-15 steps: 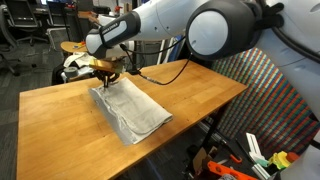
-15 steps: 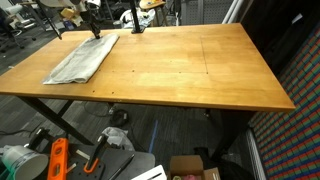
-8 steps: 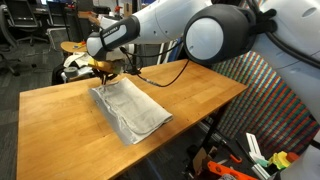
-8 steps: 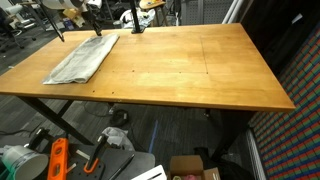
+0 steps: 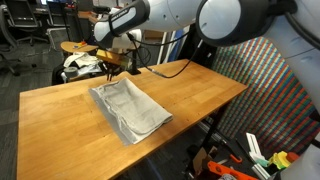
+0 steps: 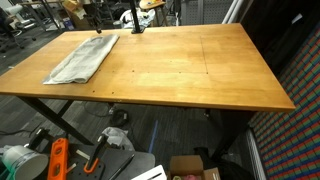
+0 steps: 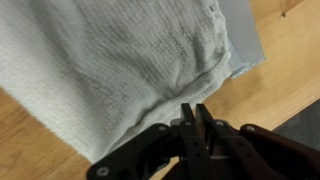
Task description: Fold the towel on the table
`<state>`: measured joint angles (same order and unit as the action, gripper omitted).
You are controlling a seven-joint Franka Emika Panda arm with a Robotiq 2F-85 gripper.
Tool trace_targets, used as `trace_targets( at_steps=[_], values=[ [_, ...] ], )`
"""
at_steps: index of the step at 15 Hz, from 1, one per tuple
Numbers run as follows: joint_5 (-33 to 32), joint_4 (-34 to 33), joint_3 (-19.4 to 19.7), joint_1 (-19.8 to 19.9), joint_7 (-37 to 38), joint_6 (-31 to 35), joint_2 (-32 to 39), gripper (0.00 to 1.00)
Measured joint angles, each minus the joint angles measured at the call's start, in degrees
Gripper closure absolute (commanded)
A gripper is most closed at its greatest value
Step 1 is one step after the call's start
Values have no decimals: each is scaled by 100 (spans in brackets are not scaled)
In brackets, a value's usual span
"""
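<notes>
End effector is hanging just above the far end of the towel, up by the back edge of the table. In the wrist view its two dark fingers are close together but slightly apart, tips right at the cloth's edge, with bare wood showing beside them. From these pictures I can't make out any fabric pinched between them.

The towel is lying flat on the table as a long pale grey rectangle, running at a slant across the wood. In an exterior view it is sitting near one corner of the table, well apart from the wide bare stretch of top. Up close, the towel is showing a waffle weave with soft wrinkles, and a smoother grey strip is peeking out along one side.
</notes>
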<state>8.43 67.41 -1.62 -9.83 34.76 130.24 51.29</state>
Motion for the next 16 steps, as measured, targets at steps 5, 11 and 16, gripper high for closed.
trace_targets(
  at_steps=[5,11,16],
  values=[
    [-331,1296,249,271,-878,-1366,-1211,86],
    [-1389,3039,499,399,-1880,-2344,-2589,83],
    [-1726,4413,467,494,-2550,-2524,-3806,67]
  ],
)
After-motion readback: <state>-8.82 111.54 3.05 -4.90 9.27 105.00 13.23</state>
